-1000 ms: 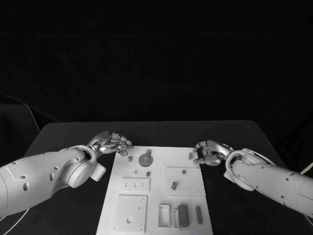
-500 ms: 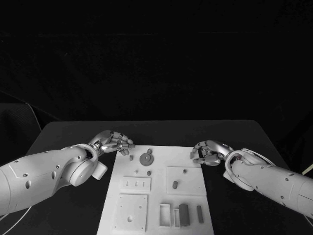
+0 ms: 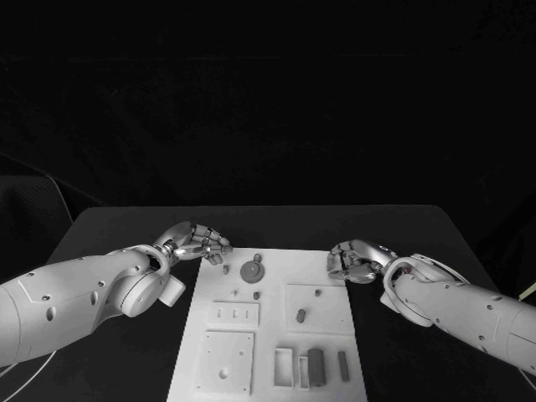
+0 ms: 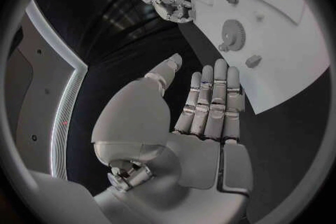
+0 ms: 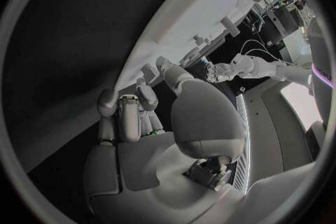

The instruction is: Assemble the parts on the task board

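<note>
The task board (image 3: 272, 322) lies on the black worktop (image 3: 123, 230), long axis running away from the robot — between both hands. Left hand (image 3: 196, 244) at its far-left corner, fingers (image 4: 210, 95) partly curled, holding nothing; right hand (image 3: 355, 261) at the right edge, fingers curled, empty.

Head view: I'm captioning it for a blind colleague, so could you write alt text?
A white task board lies on a black table, holding a grey gear and other small grey parts. The left hand and right hand are at its far corners, fingers curled, holding nothing visible.
</note>
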Controlling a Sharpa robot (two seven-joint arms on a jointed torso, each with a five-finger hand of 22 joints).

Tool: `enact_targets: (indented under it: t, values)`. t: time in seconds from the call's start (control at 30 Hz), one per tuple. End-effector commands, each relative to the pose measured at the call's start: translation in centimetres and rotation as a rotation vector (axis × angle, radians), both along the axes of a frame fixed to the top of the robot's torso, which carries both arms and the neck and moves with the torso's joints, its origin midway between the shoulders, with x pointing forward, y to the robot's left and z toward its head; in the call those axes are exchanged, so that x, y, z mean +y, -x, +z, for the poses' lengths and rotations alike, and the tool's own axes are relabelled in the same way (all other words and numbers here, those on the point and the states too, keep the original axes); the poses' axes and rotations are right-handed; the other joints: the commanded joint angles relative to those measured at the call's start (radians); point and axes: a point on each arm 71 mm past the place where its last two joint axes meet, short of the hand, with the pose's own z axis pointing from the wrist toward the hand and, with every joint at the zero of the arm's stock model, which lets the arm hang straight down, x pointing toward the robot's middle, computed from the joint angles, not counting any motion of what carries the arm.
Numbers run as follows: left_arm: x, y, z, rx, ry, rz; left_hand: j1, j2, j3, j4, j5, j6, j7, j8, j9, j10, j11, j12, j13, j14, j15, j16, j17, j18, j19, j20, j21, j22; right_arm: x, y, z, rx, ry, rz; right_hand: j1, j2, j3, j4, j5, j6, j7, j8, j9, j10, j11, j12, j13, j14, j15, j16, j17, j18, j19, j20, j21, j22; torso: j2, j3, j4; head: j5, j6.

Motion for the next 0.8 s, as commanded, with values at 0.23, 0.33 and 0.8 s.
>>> enact_targets:
  t: [0.23,0.33,0.8]
  values:
    - [-0.29,0.06,0.07,0.000,0.011,-0.018,-0.001,0.011,-0.004,0.004,0.006,0.005,0.003,-0.004,-0.001,0.010,0.000,-0.007,0.001,0.006,0.003,-0.007,0.002,0.015,0.004,-0.001,-0.004,-0.001,0.51,0.04,-0.07,0.006,-0.004,0.020,0.003,0.011,0.004,0.003,-0.001,0.011,0.000,0.006,0.002,0.004,-0.005,0.006,0.002,0.011,-0.002,0.007,0.044,0.010,0.004,-0.001,0.040,0.002,0.000,0.0007,0.0006,0.000,0.000]
    - [-0.25,0.06,0.08,-0.001,0.011,-0.017,-0.001,0.011,-0.004,0.004,0.006,0.005,0.003,-0.004,-0.001,0.010,0.000,-0.007,0.001,0.006,0.003,-0.007,0.002,0.015,0.004,-0.001,-0.004,-0.001,0.51,0.03,-0.08,0.007,-0.004,0.020,0.003,0.016,0.005,0.004,-0.001,0.016,-0.001,0.009,0.003,0.006,-0.005,0.007,0.002,0.015,-0.002,0.009,0.047,0.010,0.005,-0.001,0.041,0.002,0.001,0.0010,0.0003,0.000,0.000]
    - [-0.23,0.09,0.09,0.001,0.010,-0.017,-0.001,0.011,-0.004,0.004,0.006,0.006,0.003,-0.004,-0.001,0.011,0.000,-0.007,0.001,0.007,0.003,-0.007,0.002,0.015,0.004,-0.001,-0.004,-0.001,0.57,-0.02,0.04,-0.016,0.000,0.012,0.025,0.047,0.028,0.001,-0.001,0.075,-0.001,0.035,0.018,0.030,-0.013,0.024,0.002,0.061,-0.007,0.038,0.080,0.016,0.019,-0.003,0.057,0.007,0.002,0.0012,0.0010,0.001,-0.001]
